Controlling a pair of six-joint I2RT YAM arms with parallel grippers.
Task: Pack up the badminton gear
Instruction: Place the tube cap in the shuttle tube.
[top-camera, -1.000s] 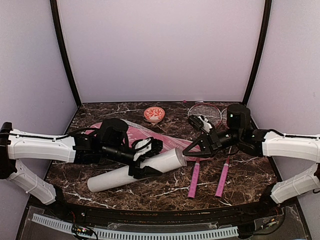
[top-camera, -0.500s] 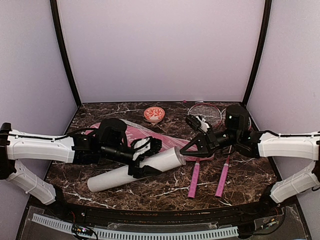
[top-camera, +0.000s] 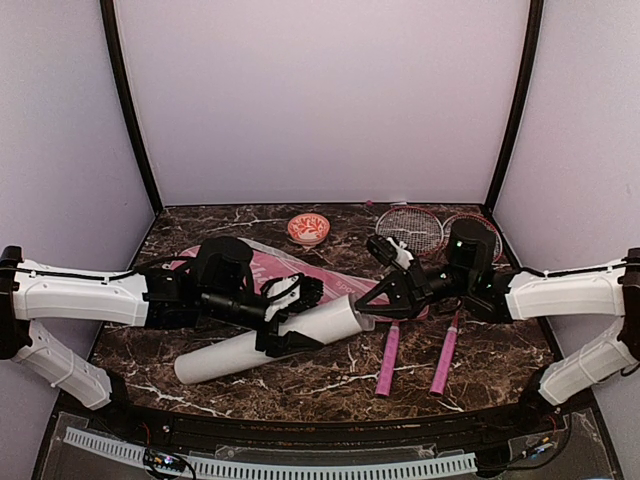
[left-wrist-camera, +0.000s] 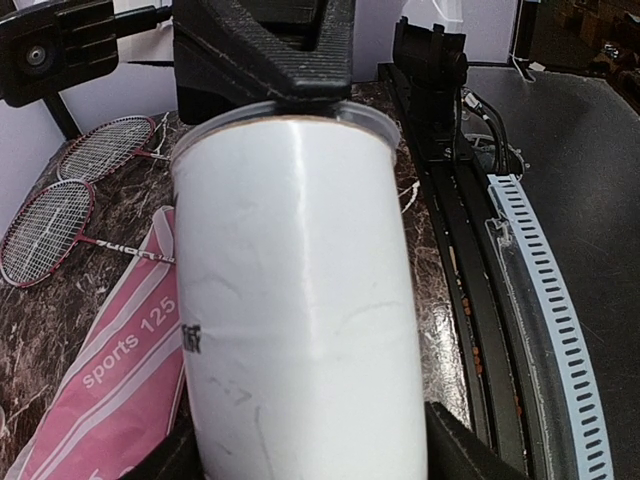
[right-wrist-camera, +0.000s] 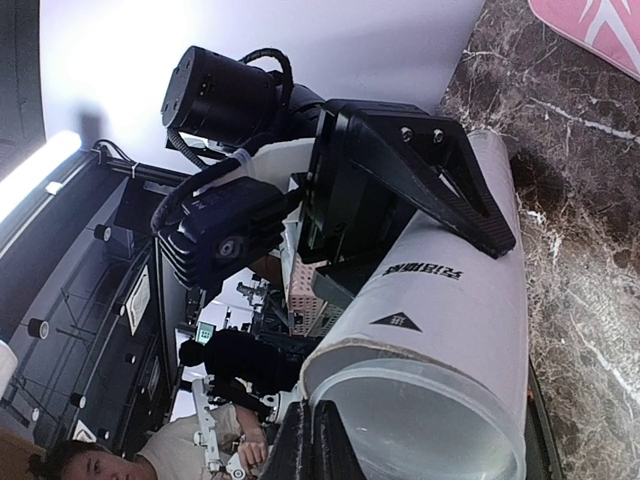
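**Tube held for loading, top view read from left to right.** The left claw clamps the tube across its width, near its far-right end. This grip probably keeps the round body from rolling and holds its mouth steady. The tube is held with its gripped end well above the tabletop, left of centre. Its long axis runs from near left to far right, with the mouth pointing right. Its whole length does not rest on the tabletop.

Behind it the pink cover lies flat, running from far left to near right. The right claw, its fingers pressed together with nothing visible between them, has its tips at the tube's mouth. It is probably there to push the contents in or to work the rim. No shuttlecocks show, and it is unclear whether the mouth is capped.

The two rackets lie at the right. Their heads point far and their handles near, and they are not yet in the cover.
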